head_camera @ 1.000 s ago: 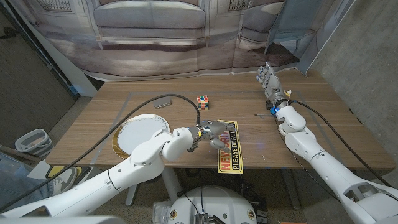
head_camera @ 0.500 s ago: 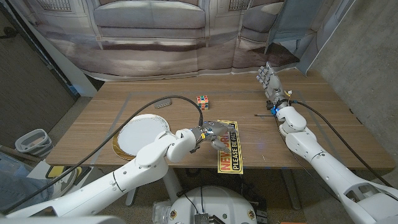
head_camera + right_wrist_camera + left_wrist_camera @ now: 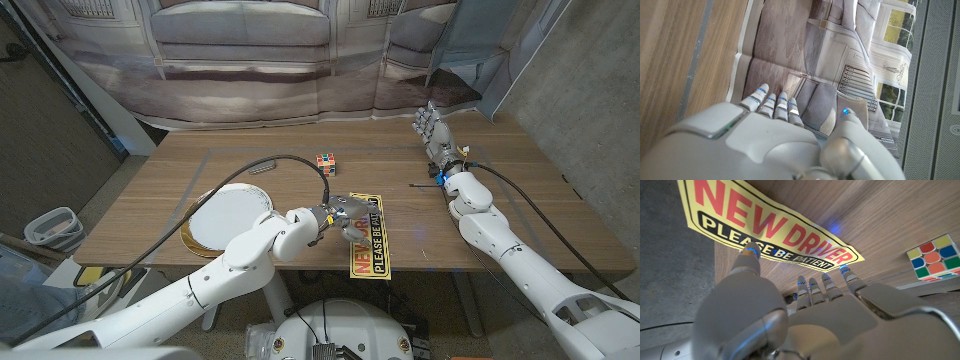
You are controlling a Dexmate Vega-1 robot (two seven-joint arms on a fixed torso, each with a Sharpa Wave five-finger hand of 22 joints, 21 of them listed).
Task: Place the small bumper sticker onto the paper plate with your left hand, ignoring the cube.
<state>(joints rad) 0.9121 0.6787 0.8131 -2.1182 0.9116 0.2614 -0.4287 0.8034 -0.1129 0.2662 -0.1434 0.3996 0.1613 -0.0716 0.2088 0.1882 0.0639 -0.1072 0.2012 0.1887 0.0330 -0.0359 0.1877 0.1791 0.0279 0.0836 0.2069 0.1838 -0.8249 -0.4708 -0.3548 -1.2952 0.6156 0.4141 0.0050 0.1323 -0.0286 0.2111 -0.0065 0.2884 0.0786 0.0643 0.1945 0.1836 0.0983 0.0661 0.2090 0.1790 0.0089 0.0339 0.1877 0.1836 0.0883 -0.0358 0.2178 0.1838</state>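
The yellow sticker [image 3: 371, 237] reading "NEW DRIVER PLEASE BE PATIENT" lies flat on the wooden table [image 3: 480, 160], near the front edge at about 6 o'clock from the table's middle. The left hand [image 3: 345, 215] is over the sticker's far end, its fingers reaching toward the print. In the left wrist view the fingers [image 3: 812, 287] are spread a little and their tips sit at the sticker's edge [image 3: 770, 230]; they are open and do not pinch it.

The white paper plate [image 3: 228, 217] with its gold rim lies at 9 o'clock from the sticker, well apart from it. The coloured cube [image 3: 326, 162] stands at 12 o'clock from the left hand, apart from it. A small grey object [image 3: 262, 166] lies at 10 o'clock.

The right hand [image 3: 429, 124] is held level above the table's far right, about 2 o'clock, fingers extended side by side, holding nothing.
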